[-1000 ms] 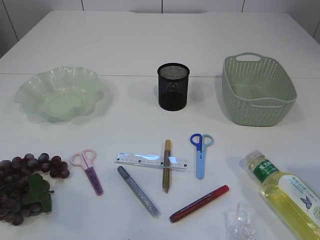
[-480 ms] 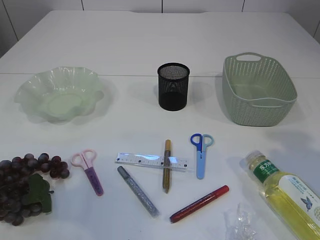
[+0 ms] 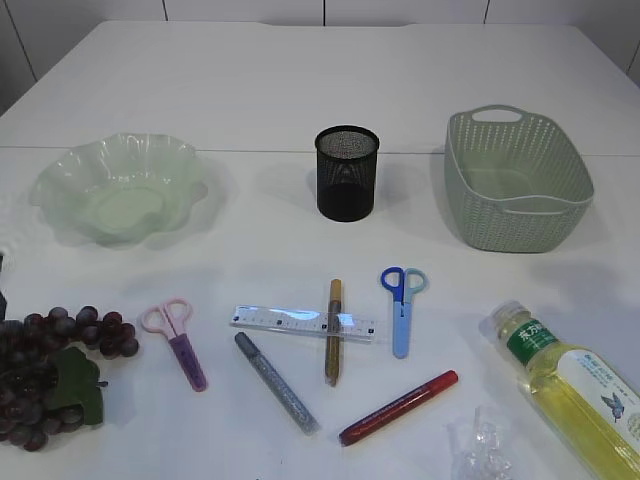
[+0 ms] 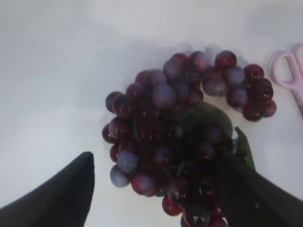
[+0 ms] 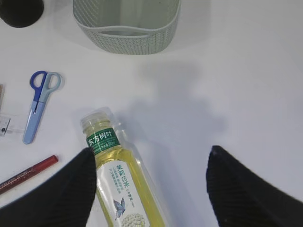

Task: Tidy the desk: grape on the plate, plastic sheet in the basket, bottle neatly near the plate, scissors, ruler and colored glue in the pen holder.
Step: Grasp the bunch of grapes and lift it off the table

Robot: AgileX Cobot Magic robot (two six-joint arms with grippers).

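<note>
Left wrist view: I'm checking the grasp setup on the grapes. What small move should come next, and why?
Probably lower the left gripper a little, then close: its open fingers straddle the grape bunch, which lies on the table, not yet gripped.

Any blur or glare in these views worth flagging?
Left wrist view: the grapes are soft and dim, out of focus. Exterior view: sharp, with glare on the ruler. Right wrist view: crisp on the bottle, with a soft shadow on the table.

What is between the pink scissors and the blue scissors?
In the exterior view, the clear ruler lies between the pink scissors and the blue scissors, with a gold glue pen across it.
</note>
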